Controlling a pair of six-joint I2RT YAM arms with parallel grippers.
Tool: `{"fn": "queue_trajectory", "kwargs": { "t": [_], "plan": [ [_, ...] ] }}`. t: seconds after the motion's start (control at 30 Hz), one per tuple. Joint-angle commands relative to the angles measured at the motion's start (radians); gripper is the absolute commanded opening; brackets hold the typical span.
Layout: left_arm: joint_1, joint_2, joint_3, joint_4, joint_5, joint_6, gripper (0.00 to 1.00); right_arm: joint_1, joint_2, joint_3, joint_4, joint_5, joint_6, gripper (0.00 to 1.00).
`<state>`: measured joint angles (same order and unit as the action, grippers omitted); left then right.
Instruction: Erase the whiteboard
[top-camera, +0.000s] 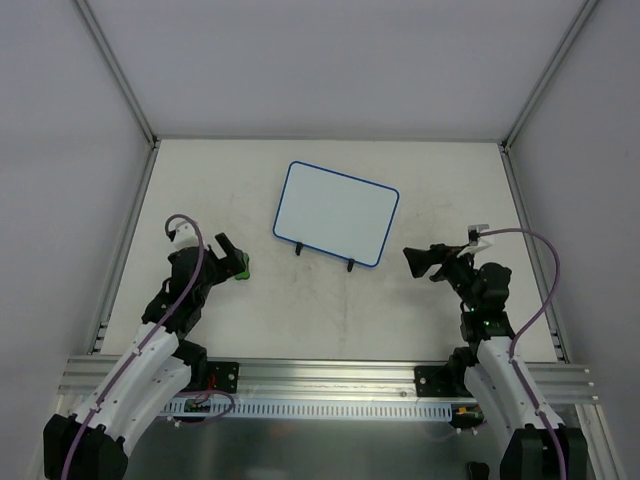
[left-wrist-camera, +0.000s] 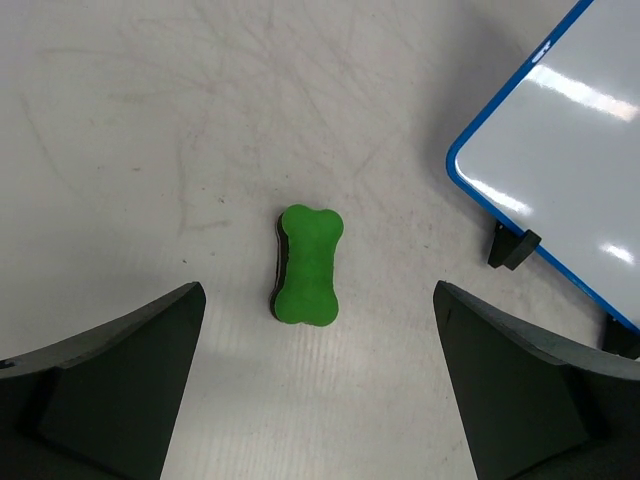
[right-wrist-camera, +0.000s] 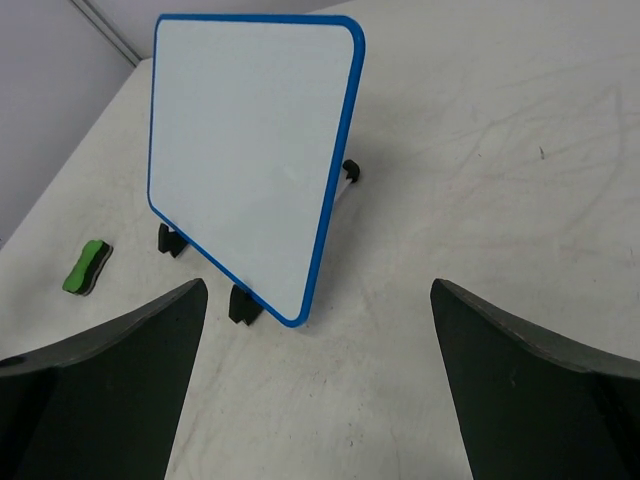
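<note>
The whiteboard (top-camera: 336, 213) stands tilted on two black feet at the table's middle back; its face looks blank white with a blue rim. It also shows in the right wrist view (right-wrist-camera: 250, 150) and its corner in the left wrist view (left-wrist-camera: 560, 160). The green peanut-shaped eraser (left-wrist-camera: 309, 265) lies flat on the table, left of the board (top-camera: 242, 266); it is small at the left of the right wrist view (right-wrist-camera: 86, 267). My left gripper (left-wrist-camera: 318, 385) is open and empty, just short of the eraser. My right gripper (right-wrist-camera: 318, 385) is open and empty, right of the board.
The pale table (top-camera: 330, 320) has grey scuff marks. Metal frame posts (top-camera: 120, 70) rise at the back corners, with grey walls around. An aluminium rail (top-camera: 330, 378) runs along the near edge between the arm bases.
</note>
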<state>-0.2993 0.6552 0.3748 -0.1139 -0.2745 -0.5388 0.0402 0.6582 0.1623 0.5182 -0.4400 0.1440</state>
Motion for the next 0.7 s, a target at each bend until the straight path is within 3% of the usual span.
{"fn": "queue_trajectory", "kwargs": {
  "t": [0.0, 0.67],
  "plan": [
    [0.006, -0.058, -0.034, 0.033, -0.031, 0.022, 0.99, 0.029, -0.063, -0.012, -0.167, 0.121, -0.077, 0.99],
    [0.006, -0.161, -0.1, 0.034, -0.077, 0.025, 0.99, 0.029, -0.08, -0.035, -0.159, 0.15, -0.069, 0.99]
  ]
}}
